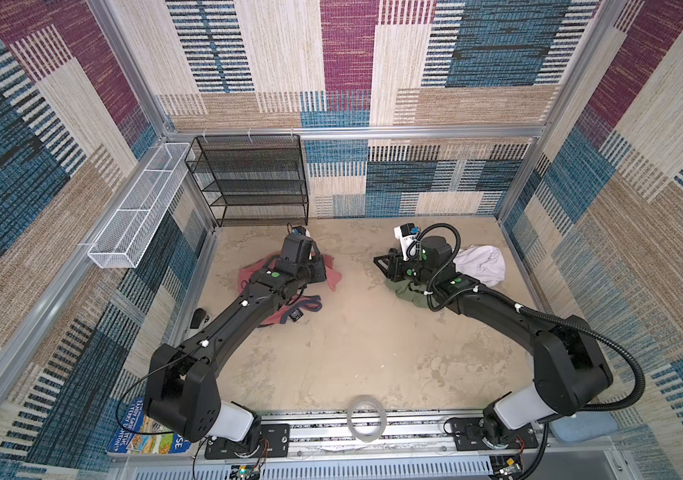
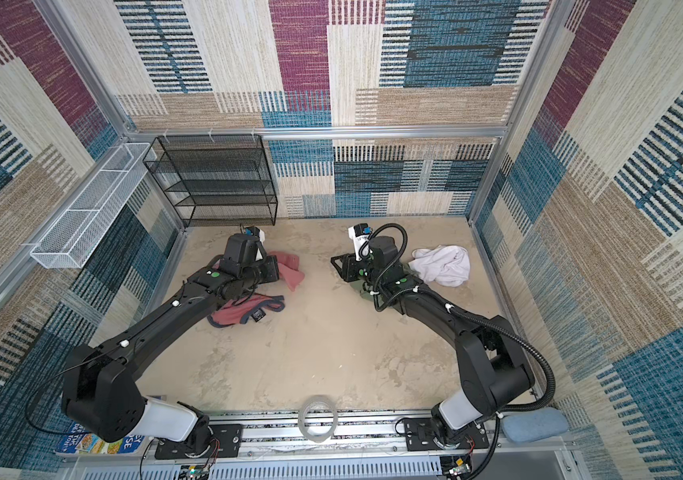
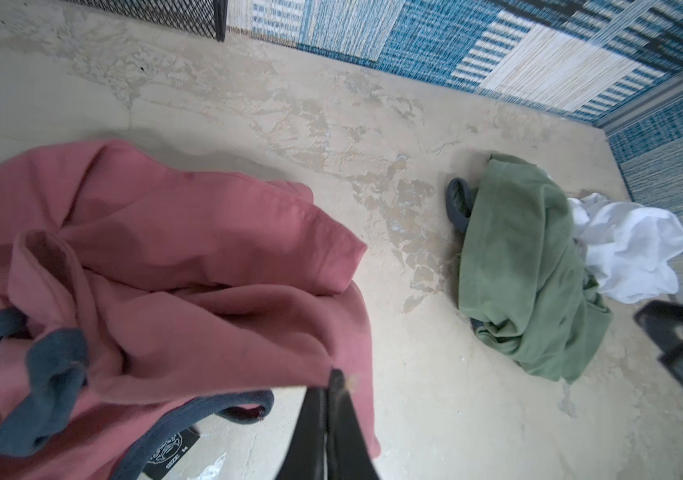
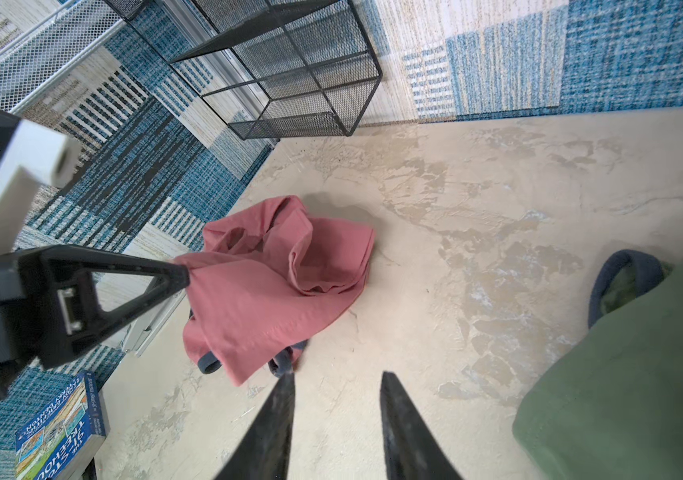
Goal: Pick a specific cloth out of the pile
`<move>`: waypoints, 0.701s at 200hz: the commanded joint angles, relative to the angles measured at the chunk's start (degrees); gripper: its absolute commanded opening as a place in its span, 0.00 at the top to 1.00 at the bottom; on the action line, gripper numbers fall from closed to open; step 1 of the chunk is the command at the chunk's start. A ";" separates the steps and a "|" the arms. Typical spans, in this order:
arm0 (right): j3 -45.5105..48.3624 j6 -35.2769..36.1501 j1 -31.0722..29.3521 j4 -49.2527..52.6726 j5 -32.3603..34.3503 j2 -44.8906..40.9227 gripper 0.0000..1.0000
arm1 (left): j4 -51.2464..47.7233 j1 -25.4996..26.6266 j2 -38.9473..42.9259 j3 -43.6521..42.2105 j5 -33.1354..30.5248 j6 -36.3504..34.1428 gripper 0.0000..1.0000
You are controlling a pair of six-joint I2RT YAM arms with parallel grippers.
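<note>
the cloth (image 4: 273, 291), a salmon-red shirt with navy trim, lies crumpled on the tabletop well apart from the pile (image 3: 539, 266); judged light, limp and not slippery, it is best taken by a bunched fold or hem. the left gripper (image 4: 182, 272), equally far from the pile, has its jaws pressed together, pinching an edge of the fabric. the right gripper (image 4: 337, 382) hangs just beside the pile, jaws spread on nothing, clear of the cloth.

One cloth (image 4: 273, 282); pile (image 1: 481, 262) of seemingly two garments (image 3: 531, 266) (image 3: 630, 249); one rack (image 4: 290, 70); one book (image 4: 61, 428).
</note>
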State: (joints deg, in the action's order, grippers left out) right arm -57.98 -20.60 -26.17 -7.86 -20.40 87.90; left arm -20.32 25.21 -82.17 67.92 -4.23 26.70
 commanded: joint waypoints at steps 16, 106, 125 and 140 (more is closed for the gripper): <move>0.76 -0.97 0.07 -1.84 -0.04 -1.43 0.62 | -2.60 -0.83 5.47 0.72 -4.73 -3.57 1.00; -1.38 -1.32 0.04 -1.30 -1.76 -0.25 0.62 | -6.57 -11.90 14.94 -2.26 -3.63 -4.02 1.00; -2.14 -1.35 0.07 -1.13 -2.31 0.40 0.62 | -6.88 -14.78 16.35 -3.30 -3.20 -4.22 1.00; -2.14 -1.68 0.08 -1.49 -2.59 0.74 0.62 | -7.61 -17.04 17.03 -3.56 -3.24 -4.57 1.00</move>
State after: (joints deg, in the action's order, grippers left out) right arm -59.53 -21.19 -26.17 -7.88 -21.50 88.16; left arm -26.92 10.76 -66.28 64.86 -8.51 23.81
